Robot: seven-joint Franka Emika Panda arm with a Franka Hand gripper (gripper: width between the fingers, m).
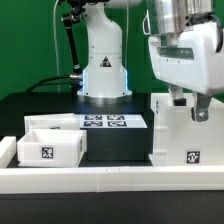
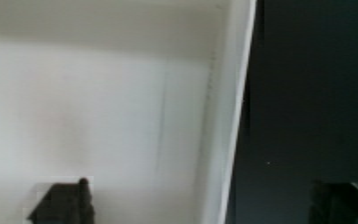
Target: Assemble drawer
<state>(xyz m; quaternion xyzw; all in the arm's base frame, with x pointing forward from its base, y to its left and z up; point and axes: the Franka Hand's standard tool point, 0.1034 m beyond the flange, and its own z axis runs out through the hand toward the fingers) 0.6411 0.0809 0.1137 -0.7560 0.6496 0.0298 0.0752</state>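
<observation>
The drawer's boxy white housing (image 1: pixel 185 135) stands at the exterior view's right, with a marker tag on its front face. A smaller open-top white tray (image 1: pixel 50 145) with its own tag sits at the exterior view's left. My gripper (image 1: pixel 189 108) hangs right over the housing's top, open and holding nothing. In the wrist view the housing (image 2: pixel 105 100) fills one side. The gripper (image 2: pixel 202 205) straddles the housing's edge, one dark finger (image 2: pixel 60 202) over the white surface and the other over the black table. I cannot tell whether the fingers touch the housing.
The marker board (image 1: pixel 105 122) lies flat on the black table between the robot base (image 1: pixel 103 70) and the drawer parts. A long low white rail (image 1: pixel 110 178) runs along the table's front edge. Dark table (image 2: pixel 318 100) shows beside the housing in the wrist view.
</observation>
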